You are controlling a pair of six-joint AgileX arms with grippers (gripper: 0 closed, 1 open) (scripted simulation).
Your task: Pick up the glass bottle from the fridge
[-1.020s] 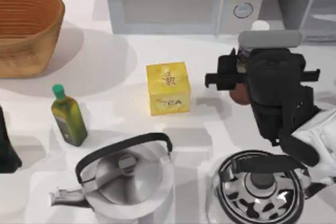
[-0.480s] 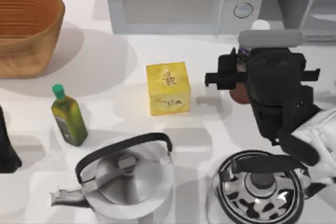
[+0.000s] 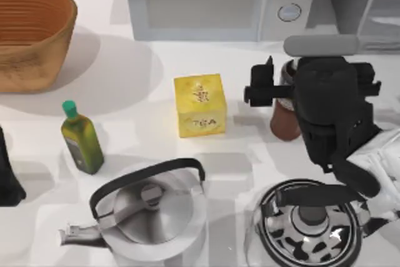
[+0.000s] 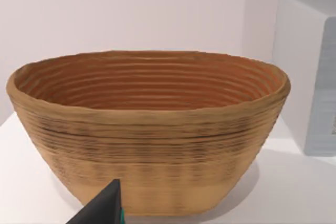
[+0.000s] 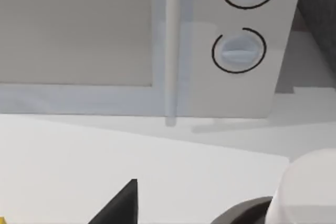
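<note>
The glass bottle (image 3: pixel 285 120), reddish-brown with a white cap, stands upright in front of the microwave's knobs, to the right of the yellow tea box (image 3: pixel 200 104). My right gripper (image 3: pixel 280 89) is open around it near its upper part, one black finger (image 3: pixel 259 89) showing on the bottle's left side and the other hidden under the wrist. The fridge (image 3: pixel 365 4), grey with a pale-framed door, is at the back right corner, apart from the bottle. My left gripper (image 3: pixel 6 176) is parked at the left edge of the table.
A white microwave (image 3: pixel 219 1) lines the back, also close ahead in the right wrist view (image 5: pixel 157 40). A wicker basket (image 3: pixel 31 32) sits back left, an olive bottle (image 3: pixel 81 139) left. A steel kettle (image 3: pixel 147 207) and a patterned kettle (image 3: pixel 309 223) stand at the front.
The bottle has straightened up in the open right gripper and shows more of its body. The white spot seen behind the wrist earlier is gone. The left arm has not moved.
</note>
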